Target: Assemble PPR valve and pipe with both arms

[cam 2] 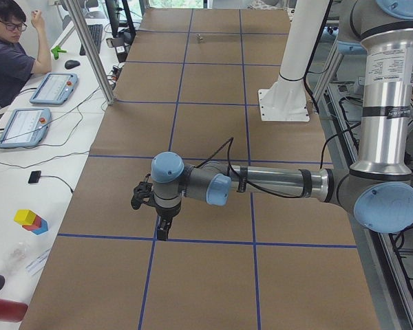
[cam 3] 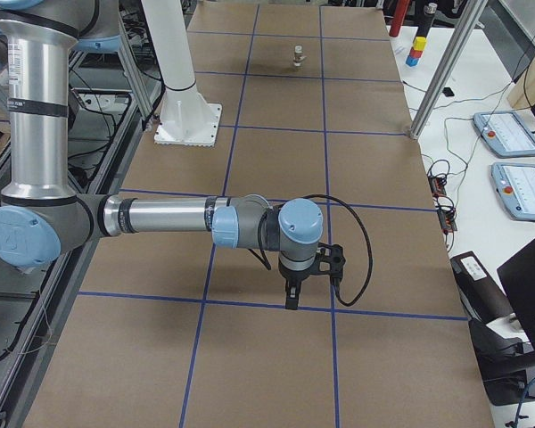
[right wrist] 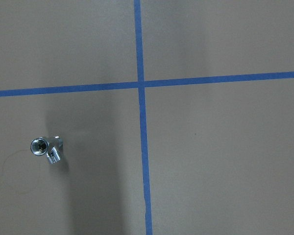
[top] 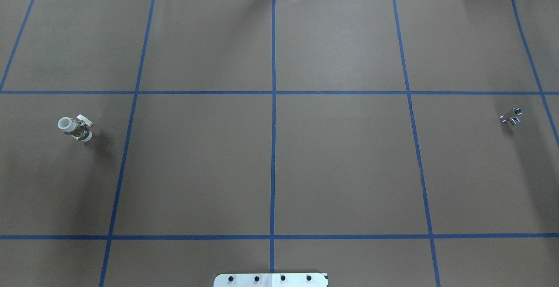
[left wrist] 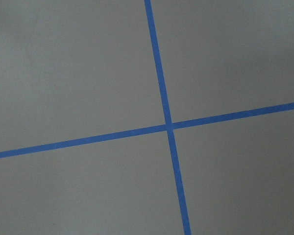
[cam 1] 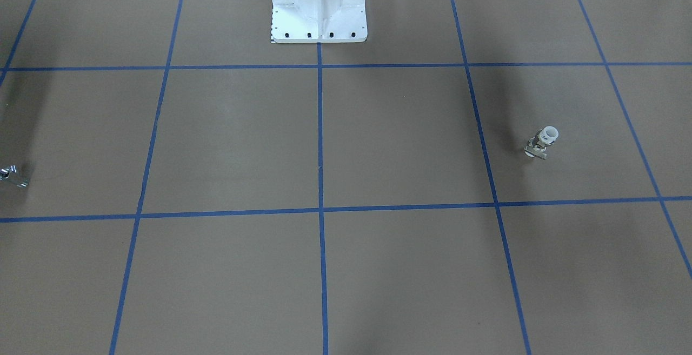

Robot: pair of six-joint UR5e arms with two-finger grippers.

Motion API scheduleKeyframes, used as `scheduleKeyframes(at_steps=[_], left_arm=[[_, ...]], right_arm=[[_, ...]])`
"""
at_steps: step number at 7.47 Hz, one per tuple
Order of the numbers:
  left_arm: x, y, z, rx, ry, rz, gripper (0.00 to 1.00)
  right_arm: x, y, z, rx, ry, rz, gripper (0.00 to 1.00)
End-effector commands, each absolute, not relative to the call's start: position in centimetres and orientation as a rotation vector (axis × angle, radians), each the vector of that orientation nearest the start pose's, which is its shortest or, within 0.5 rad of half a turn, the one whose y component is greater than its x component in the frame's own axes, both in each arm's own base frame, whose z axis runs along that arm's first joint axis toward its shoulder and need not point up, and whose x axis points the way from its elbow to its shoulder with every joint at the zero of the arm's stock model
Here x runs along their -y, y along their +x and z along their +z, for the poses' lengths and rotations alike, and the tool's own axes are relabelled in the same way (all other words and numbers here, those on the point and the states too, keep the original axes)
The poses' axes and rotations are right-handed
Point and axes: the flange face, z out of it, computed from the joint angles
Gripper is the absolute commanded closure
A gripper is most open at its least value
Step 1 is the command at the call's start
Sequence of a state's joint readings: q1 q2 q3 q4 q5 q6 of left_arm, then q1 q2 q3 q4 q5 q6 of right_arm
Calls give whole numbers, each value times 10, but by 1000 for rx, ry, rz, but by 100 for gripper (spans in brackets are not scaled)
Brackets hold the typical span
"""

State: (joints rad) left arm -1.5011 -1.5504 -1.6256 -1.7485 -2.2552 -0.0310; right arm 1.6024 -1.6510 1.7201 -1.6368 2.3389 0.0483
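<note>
Left gripper [cam 2: 162, 230] and right gripper [cam 3: 290, 294] hang over the table [top: 340, 169]. How far either is open, or whether it holds anything, cannot be told. The pipe [right wrist: 46, 148] lies loose below the right gripper, apparently off to one side. The valve [cam 3: 297, 55] stands far beyond it, with open paper all round.

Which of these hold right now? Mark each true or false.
1. The valve sits on the table's left half. True.
2. The pipe is already joined to the valve. False: it lies apart, far off on the right half.
3. The right wrist view shows the pipe. True.
4. The left gripper holds the valve. False: the valve sits alone, no gripper at it.
5. The left wrist view shows the valve. False: only table and blue tape.
</note>
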Motion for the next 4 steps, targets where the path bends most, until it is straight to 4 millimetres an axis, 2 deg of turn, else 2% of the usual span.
scheduleKeyframes(at_steps=[1, 4], left_arm=[[500, -37, 626, -692, 174, 111, 0], [501, -36, 631, -686, 163, 105, 0]], right_arm=[[454, 79, 630, 769, -3, 77, 1], [446, 78, 638, 770, -20, 83, 1]])
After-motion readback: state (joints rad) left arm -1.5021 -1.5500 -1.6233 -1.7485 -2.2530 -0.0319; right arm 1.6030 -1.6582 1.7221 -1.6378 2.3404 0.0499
